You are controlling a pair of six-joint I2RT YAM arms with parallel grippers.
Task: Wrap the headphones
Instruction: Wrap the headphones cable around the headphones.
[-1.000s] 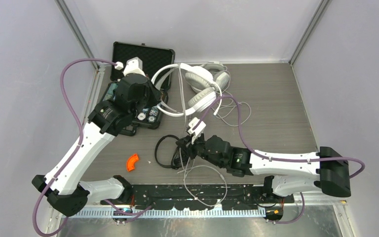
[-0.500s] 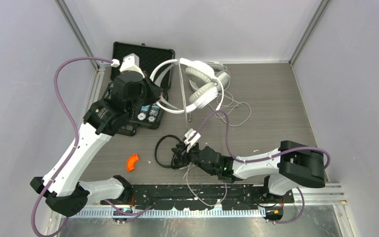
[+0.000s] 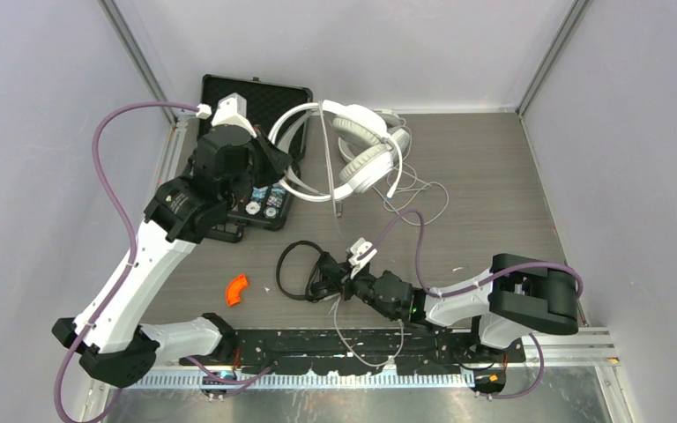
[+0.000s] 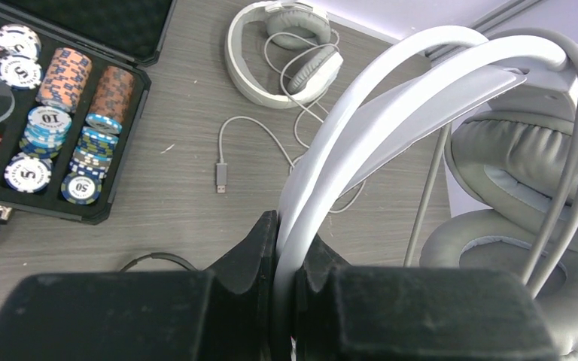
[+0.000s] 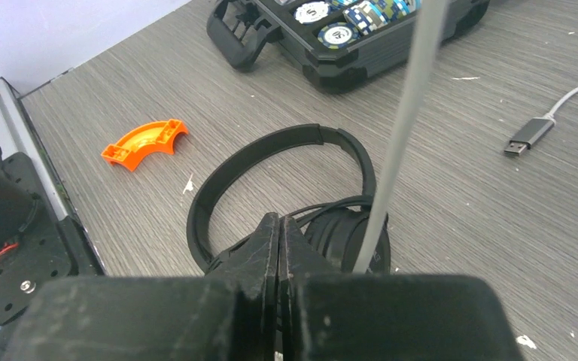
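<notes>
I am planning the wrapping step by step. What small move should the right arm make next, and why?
Probably open the right gripper and shift it sideways onto the pale cord. The left gripper holds the white headset by its headband; the cord hangs beside the right gripper, whose jaws look closed with the cord outside them.

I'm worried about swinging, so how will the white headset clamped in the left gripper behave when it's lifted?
The left gripper pinches only the thin headband, so the white headset will probably pivot or swing. Its bulky padded ear cups likely make it bottom-heavy. The pale cord draped over it looks floppy and may trail or snag.
</notes>
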